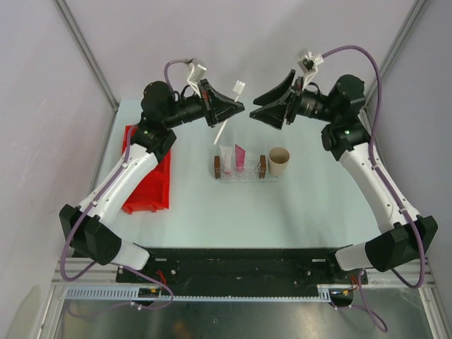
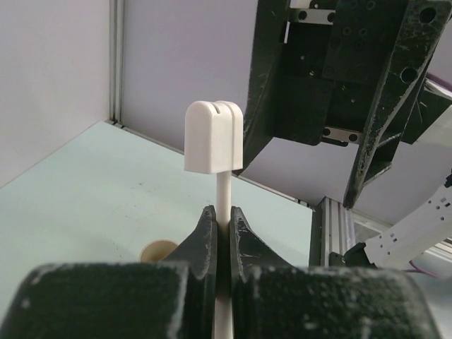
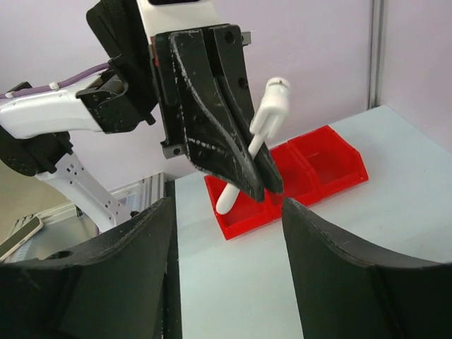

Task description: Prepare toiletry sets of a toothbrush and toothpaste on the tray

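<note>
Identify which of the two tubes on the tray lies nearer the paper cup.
The magenta-pink tube: it lies between the white tube and the tan paper cup, which stands on the right end of the tray.

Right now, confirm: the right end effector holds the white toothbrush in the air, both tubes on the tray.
No: the left end effector holds the white toothbrush in the air, as the left wrist view shows; the right end effector is open. The white tube and pink tube are on the tray.

Lilac walls [image 1: 212,42], alu posts [image 1: 86,53], mint tabletop [image 1: 212,212]
</note>
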Motion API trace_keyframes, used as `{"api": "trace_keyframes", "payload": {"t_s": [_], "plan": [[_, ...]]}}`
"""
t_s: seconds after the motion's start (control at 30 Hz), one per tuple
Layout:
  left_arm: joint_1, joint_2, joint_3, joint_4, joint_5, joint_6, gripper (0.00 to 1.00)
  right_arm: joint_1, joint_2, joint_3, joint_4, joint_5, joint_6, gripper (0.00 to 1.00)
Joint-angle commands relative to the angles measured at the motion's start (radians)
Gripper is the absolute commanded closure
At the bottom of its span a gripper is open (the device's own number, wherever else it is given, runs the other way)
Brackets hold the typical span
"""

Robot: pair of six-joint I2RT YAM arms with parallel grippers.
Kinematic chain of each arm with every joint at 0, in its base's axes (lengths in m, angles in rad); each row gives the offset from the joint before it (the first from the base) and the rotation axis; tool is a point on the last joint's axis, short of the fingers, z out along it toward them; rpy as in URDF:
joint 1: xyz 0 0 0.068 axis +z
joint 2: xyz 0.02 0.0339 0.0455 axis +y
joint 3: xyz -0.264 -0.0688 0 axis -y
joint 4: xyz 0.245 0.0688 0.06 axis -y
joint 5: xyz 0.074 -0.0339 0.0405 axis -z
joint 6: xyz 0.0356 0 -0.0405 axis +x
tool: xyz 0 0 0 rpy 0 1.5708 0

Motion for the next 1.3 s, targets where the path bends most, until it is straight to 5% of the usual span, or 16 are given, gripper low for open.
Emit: {"api": "trace_keyframes", "payload": {"t_s": [0.0,0.63,1.27], "plan": [[-0.029,-0.033,0.001,0.001,-0.021,0.051,1.0,0.045,0.026,0.084,-0.031,0.066,-0.057,0.33],[-0.054,-0.076,-0.031,-0.021,-0.04,0.094,1.0,0.105,0.086,0.136,-0.03,0.121,-0.073,0.4],[-0.065,-0.085,-0.042,-0.035,-0.052,0.119,1.0,0.116,0.106,0.135,0.033,0.082,-0.025,0.63]]}}
